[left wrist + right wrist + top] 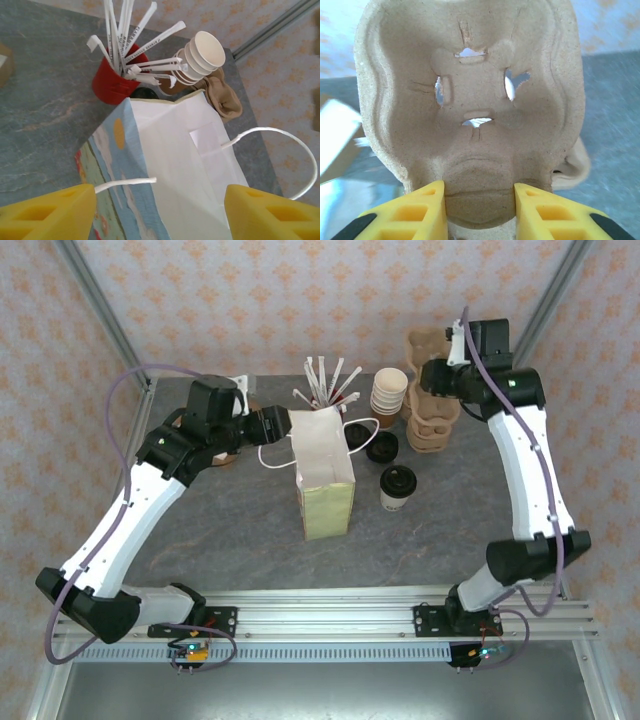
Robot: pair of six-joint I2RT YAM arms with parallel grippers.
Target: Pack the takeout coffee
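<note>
The takeout coffee (398,486), a small cream cup with a black lid, stands on the table just right of the upright paper bag (325,475). My left gripper (283,426) is at the bag's upper left edge. In the left wrist view it (160,210) is open, its yellow fingers (50,212) on either side of the bag's white mouth (175,160), and a string handle (125,183) runs to the left finger. My right gripper (437,380) is at the back right, shut on a brown pulp cup carrier (470,100) at its narrow waist, between its fingertips (479,200).
A red cup of white straws (325,390) stands behind the bag, with a stack of lidless cream cups (389,395) to its right. A loose black lid (381,448) lies by the coffee. More pulp carriers (430,425) are stacked at the back right. Metal frame posts (95,300) flank the table.
</note>
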